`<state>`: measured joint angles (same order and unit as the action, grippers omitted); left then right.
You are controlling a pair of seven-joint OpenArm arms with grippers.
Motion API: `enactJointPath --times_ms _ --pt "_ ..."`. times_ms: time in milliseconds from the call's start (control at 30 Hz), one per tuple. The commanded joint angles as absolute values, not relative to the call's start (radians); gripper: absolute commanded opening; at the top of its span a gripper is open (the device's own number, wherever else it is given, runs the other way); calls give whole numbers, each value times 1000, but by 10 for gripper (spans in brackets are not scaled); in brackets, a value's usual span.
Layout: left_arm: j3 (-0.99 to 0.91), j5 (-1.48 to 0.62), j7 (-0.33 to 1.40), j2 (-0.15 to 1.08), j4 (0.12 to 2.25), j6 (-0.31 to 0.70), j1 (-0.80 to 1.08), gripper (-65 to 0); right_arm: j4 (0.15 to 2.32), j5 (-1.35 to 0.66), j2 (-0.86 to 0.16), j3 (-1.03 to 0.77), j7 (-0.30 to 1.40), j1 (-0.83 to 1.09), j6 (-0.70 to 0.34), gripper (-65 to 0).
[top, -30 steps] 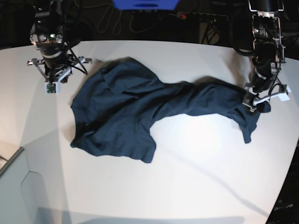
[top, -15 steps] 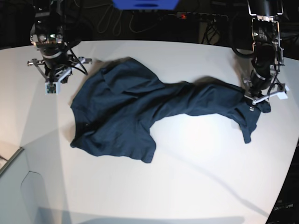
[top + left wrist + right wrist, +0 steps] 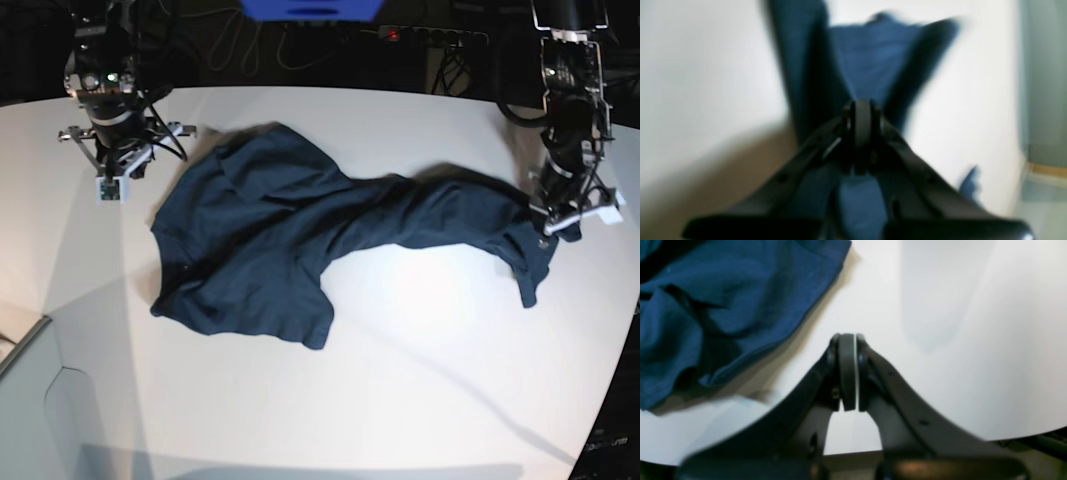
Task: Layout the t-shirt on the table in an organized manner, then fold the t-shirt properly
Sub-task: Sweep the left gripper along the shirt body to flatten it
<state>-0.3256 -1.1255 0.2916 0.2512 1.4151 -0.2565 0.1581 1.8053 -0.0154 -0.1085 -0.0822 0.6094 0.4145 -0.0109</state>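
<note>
White and matte, the surface [image 3: 400, 380] carries everything, and on it the left end effector [image 3: 556, 214] is clamped on one end of the t-shirt [image 3: 290, 240]. From that pinch the t-shirt runs in a twisted, rumpled band across the surface's middle. Beyond the t-shirt's far end, the right end effector [image 3: 110, 172] is closed on nothing

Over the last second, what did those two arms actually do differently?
The left tool closed on the t-shirt at its right-hand end. The right tool stayed shut and empty beside the shirt, and the rest of the shirt stayed crumpled on the table.
</note>
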Motion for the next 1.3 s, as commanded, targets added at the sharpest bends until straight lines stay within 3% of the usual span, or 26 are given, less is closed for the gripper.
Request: enactJointPath --times_ms 0,167,433,633,833,933,1100,1267 --pt "-331 -1150 280 263 1480 -257 143 -648 1819 -10 -117 -85 591 412 -7 -650" --pt "-314 -1141 282 263 1669 -263 87 -648 1819 -8 -117 -87 591 417 -7 -650" --pt "-170 -1138 282 271 1712 -263 -151 -648 1804 -8 -117 -87 596 418 -7 -650" --pt "-30 -1138 277 262 1512 -263 -381 -648 1805 -7 -116 -87 596 438 -7 -650" --pt "51 -1139 280 179 1066 -260 -588 -638 1810 -7 -114 -87 598 441 -7 -650" --pt "51 -1139 280 151 862 -260 -661 -549 1814 -8 -113 -84 598 458 -7 -650" --pt "51 -1139 277 153 750 -254 -682 -275 1813 -8 -87 -85 590 463 -7 -650" --pt "44 -1145 277 223 809 -252 -616 -262 1813 -8 -85 -82 590 460 -7 -650"
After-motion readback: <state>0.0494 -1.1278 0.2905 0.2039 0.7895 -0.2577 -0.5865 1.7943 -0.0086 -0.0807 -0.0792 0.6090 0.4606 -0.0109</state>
